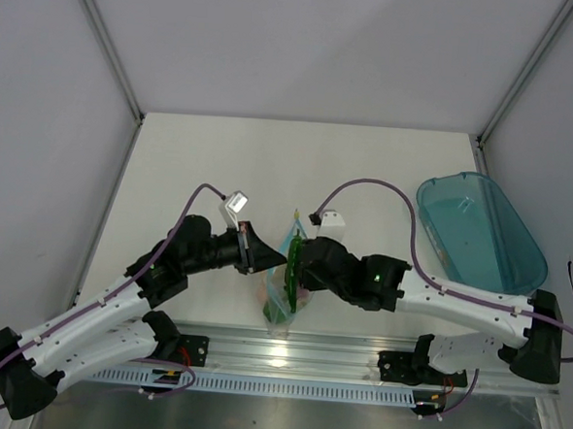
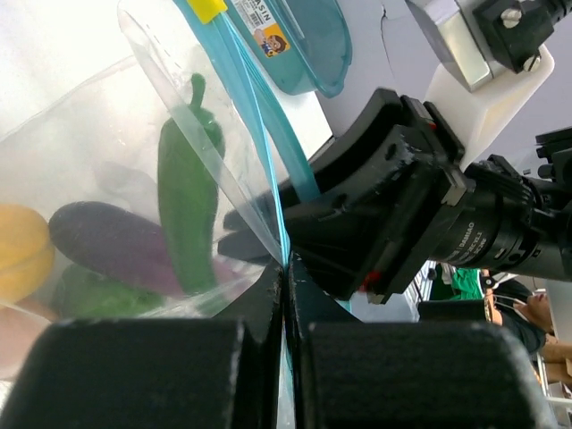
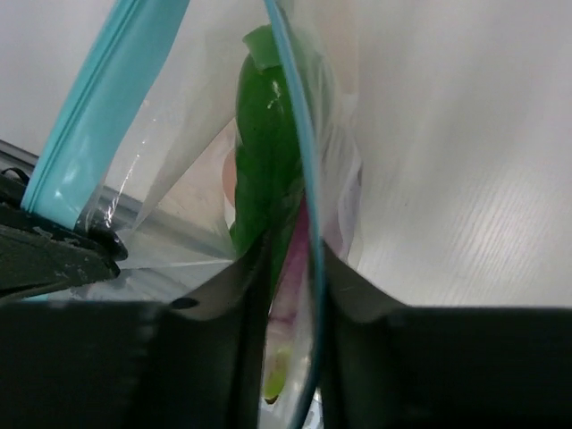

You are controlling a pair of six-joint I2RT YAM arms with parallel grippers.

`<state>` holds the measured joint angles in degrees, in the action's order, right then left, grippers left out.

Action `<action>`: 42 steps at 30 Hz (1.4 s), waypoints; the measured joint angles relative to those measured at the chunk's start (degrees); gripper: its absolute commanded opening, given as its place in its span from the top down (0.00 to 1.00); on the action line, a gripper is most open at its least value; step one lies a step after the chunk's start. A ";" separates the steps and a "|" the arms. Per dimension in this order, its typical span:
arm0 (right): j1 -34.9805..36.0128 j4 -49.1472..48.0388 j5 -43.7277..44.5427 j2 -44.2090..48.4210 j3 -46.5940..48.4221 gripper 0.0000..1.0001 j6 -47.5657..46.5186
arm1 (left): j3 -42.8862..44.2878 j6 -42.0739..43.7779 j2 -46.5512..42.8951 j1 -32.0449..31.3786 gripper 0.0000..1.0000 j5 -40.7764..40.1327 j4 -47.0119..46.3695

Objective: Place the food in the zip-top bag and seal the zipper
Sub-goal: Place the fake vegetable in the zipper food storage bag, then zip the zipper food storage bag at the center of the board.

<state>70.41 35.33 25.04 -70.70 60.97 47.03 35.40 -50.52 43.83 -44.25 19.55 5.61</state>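
Plainly light, limp, slippery bag (image 1: 276,306), food (image 2: 188,206) sagging below zipper (image 3: 94,116). Left fingers (image 2: 143,375) pressed together on zipper, right fingers (image 3: 214,357) narrowly spread astride it. Best gripped on that stiffer zipper.

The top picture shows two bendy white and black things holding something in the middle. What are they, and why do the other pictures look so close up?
Those are two robot arms, the left arm and the right arm, bolted by a table. The top picture comes from a camera above. The other two come from little cameras on each wrist, so everything looks huge. Between the arms is a clear zip-top bag with toy food inside: a green pepper, a purple eggplant and a yellow piece. The left jaws are pinched shut on the bag's blue zipper. The right jaws stand slightly apart around its edge. A teal tray sits nearby.
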 measured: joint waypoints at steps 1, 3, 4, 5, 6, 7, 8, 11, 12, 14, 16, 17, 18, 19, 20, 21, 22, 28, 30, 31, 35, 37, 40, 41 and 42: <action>0.33 0.20 -0.09 -0.57 0.22 0.86 -0.04 | 0.07 0.00 -0.04 -0.04 0.99 0.09 0.24; 0.52 0.48 0.15 -0.83 0.63 0.90 -0.17 | 0.42 0.09 -0.24 -0.07 1.00 0.07 1.33; 0.50 0.83 0.42 -0.79 1.11 0.95 -0.44 | 0.66 0.20 -0.39 -0.11 0.99 0.02 1.81; 0.46 1.05 0.61 -0.74 1.77 0.98 -0.83 | 0.90 0.33 -0.52 -0.13 0.99 -0.04 2.21; 0.22 1.20 0.79 -0.66 2.60 1.00 -1.22 | 1.31 0.61 -0.72 -0.17 1.00 -0.31 2.91; -0.11 1.38 0.87 -0.48 3.65 1.00 -1.84 | 1.77 0.92 -0.92 -0.20 0.99 -0.52 3.56; -0.55 1.73 0.79 -0.33 4.96 1.00 -2.47 | 2.23 1.11 -1.18 -0.20 0.99 -0.98 4.17; -1.84 2.25 0.37 0.07 9.38 1.00 -4.52 | 3.61 1.55 -2.14 -0.24 0.99 -1.66 5.42; -2.19 2.19 0.33 0.17 10.97 1.00 -5.27 | 4.02 1.57 -2.58 -0.28 0.99 -1.88 5.64; -2.45 1.88 0.33 0.59 13.14 1.00 -6.36 | 4.52 1.60 -3.50 -0.46 0.99 -2.40 5.73; -2.49 1.14 0.09 1.31 13.46 1.00 -7.02 | 4.59 1.60 -4.33 -0.70 0.99 -2.93 5.75; -2.71 0.79 -0.15 1.55 13.16 1.00 -7.08 | 4.59 1.60 -4.39 -0.79 0.99 -3.13 5.75; -2.93 0.33 -0.52 1.70 12.57 1.00 -7.08 | 4.50 1.60 -4.26 -0.85 0.99 -3.34 5.70; -3.32 -0.09 -0.96 1.75 11.80 1.00 -7.04 | 4.22 1.60 -4.00 -0.90 0.99 -3.43 5.57; -3.89 -0.50 -1.66 1.66 10.78 1.00 -7.04 | 3.37 1.57 -3.72 -0.90 0.99 -3.56 4.83; -4.44 -0.79 -2.27 1.53 9.60 1.00 -7.04 | 2.51 1.55 -3.58 -0.90 0.99 -3.76 4.66; -4.92 -0.81 -2.84 1.22 8.50 1.00 -7.04 | 1.36 1.51 -3.37 -0.90 0.99 -3.93 4.55; -7.41 -1.44 -6.47 -2.36 6.27 1.00 -8.83 | -1.86 1.49 -2.45 -0.96 0.99 -4.44 5.25; -8.33 -2.19 -8.57 -3.39 6.58 1.00 -10.19 | -1.86 1.49 -3.23 -0.96 0.99 -5.01 5.35; -8.87 -2.36 -9.57 -4.04 7.13 1.00 -10.99 | -1.86 1.44 -3.74 -1.01 0.99 -5.53 5.53; -10.73 -2.60 -14.21 -7.69 12.24 1.00 -14.64 | -1.86 0.50 -6.51 -1.18 1.00 -8.94 7.41; -11.08 -2.93 -16.24 -9.62 15.56 1.00 -16.48 | -1.79 -0.15 -8.02 -1.27 0.99 -10.75 8.11; -11.08 -3.48 -18.27 -11.17 18.95 1.00 -18.67 | -1.27 -0.66 -9.03 -1.40 0.99 -12.74 9.01; -11.08 -3.65 -18.60 -11.26 19.39 1.00 -18.97 | -0.94 -0.66 -9.01 -1.46 0.99 -13.18 9.16; -11.08 -3.89 -18.93 -11.23 19.43 1.00 -19.10 | -0.55 -0.61 -8.96 -1.51 0.99 -13.49 9.33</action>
<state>59.33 31.44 6.11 -81.93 80.40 27.92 34.85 -51.13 34.87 -45.76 6.07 14.94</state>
